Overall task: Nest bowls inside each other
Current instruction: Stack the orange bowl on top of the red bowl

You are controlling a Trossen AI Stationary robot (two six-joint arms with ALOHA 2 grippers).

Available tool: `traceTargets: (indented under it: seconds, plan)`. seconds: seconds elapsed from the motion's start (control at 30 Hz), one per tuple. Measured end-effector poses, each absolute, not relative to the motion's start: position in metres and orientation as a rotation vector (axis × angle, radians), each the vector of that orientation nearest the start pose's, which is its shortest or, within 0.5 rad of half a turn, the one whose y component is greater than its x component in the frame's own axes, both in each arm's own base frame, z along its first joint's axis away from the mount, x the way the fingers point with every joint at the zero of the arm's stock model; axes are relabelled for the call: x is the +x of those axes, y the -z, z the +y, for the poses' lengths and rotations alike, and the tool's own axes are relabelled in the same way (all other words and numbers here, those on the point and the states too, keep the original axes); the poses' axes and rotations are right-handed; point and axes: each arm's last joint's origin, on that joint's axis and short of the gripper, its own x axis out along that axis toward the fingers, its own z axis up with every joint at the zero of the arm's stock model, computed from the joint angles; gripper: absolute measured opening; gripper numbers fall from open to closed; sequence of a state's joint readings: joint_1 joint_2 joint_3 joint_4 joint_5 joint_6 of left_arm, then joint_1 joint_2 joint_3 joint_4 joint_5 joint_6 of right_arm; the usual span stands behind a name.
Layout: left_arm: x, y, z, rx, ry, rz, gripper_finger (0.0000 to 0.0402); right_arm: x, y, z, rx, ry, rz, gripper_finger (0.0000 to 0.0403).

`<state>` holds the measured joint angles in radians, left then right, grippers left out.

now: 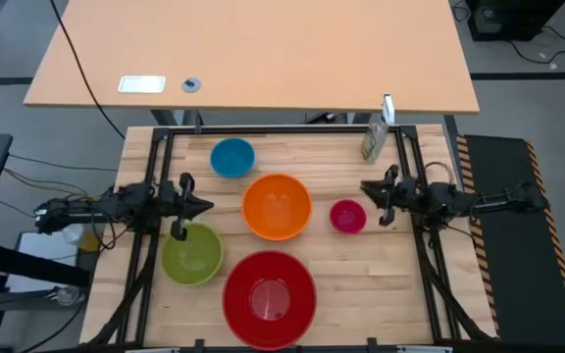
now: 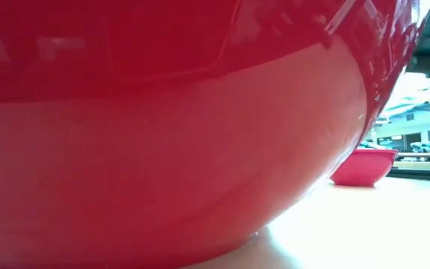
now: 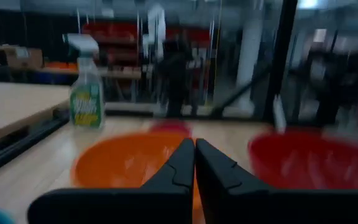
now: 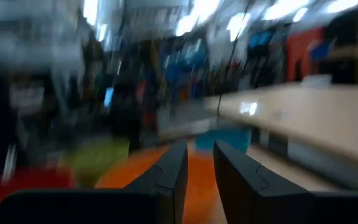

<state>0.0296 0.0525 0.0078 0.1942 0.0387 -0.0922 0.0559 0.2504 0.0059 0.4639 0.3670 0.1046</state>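
Observation:
Five bowls stand apart on their bases on the wooden table: blue [image 1: 231, 157] at the far left, orange [image 1: 277, 206] in the middle, pink [image 1: 347, 216] to its right, lime green [image 1: 191, 253] at the near left, and red [image 1: 269, 299] at the near edge. The red bowl [image 2: 163, 134] fills the low view, with the pink bowl [image 2: 363, 166] behind it. My left gripper [image 1: 207, 206] hovers shut at the left, pointing level toward the orange bowl [image 3: 129, 162]. My right gripper [image 1: 365, 186] hovers at the right above the pink bowl's far side, with a narrow gap between its fingers [image 4: 199, 148] and nothing in it.
A green spray bottle [image 1: 373, 140] stands at the table's far right corner. Black frame rails [image 1: 155, 176] run along the left, right and far sides. A larger tan desk [image 1: 263, 49] lies beyond the far edge. Bare wood [image 1: 381, 284] shows at the near right.

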Motion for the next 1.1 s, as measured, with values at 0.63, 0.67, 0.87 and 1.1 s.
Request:
traceTargets:
  seconds: [0.63,0.67,0.87,1.1]
  plan:
    - [0.087,-0.216,0.002,-0.326,0.074,-0.533,0.0018,0.087,-0.228,-0.011,0.470,0.393,-0.746,0.0087]
    - [0.087,-0.216,0.002,-0.335,0.076,-0.532,0.0018,0.087,-0.228,-0.010,0.490,0.380,-0.753,0.0087]
    - [0.087,-0.216,0.003,-0.371,0.067,-0.535,0.0018,0.087,-0.228,-0.010,0.734,0.264,-0.804,0.0087]
    - [0.087,-0.216,0.004,-0.399,0.040,-0.547,0.0018,0.087,-0.229,-0.010,0.813,0.233,-0.830,0.0087]
